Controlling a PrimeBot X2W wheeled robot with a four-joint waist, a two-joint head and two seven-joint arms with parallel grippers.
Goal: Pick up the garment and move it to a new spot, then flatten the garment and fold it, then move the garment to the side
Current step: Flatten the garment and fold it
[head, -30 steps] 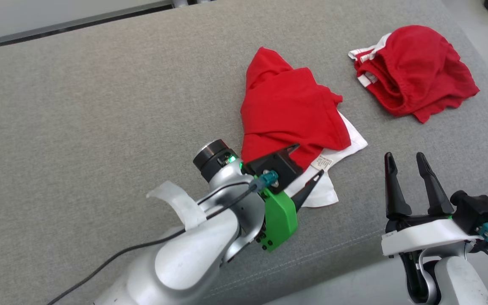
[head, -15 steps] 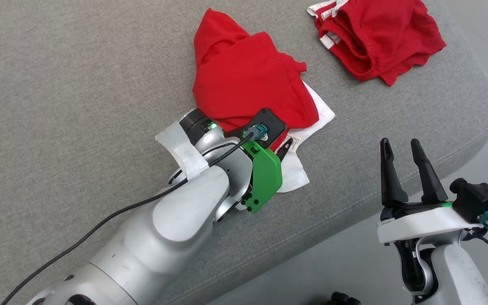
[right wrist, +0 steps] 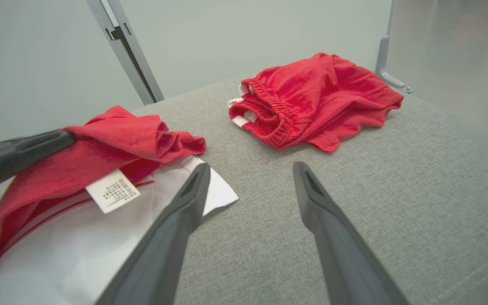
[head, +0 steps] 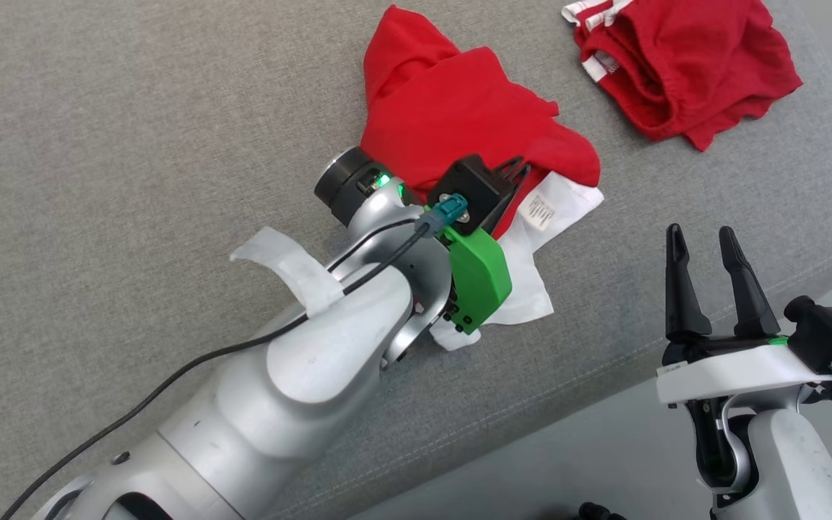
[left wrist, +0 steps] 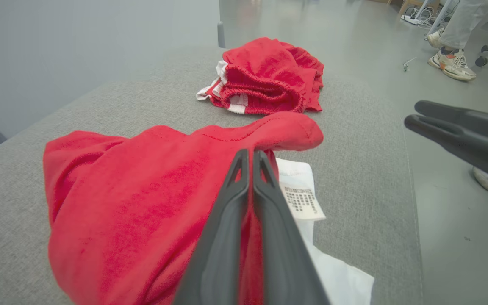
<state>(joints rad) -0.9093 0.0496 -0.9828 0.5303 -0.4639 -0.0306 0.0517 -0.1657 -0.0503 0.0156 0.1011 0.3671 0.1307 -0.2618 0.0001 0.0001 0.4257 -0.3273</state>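
— Where's the garment?
— On the cushion, near its front edge, under my left gripper.
— And the other garment?
— Behind it, apart, by the cushion's right edge.

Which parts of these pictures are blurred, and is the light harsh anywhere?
Head view: sharp, even soft light, faint shadow beside the garment. Left wrist view: the left hand is blurry toward the bottom edge, and the print on the label is unreadable. Right wrist view: the right hand blurs near the lens; the wall behind looks hazy.
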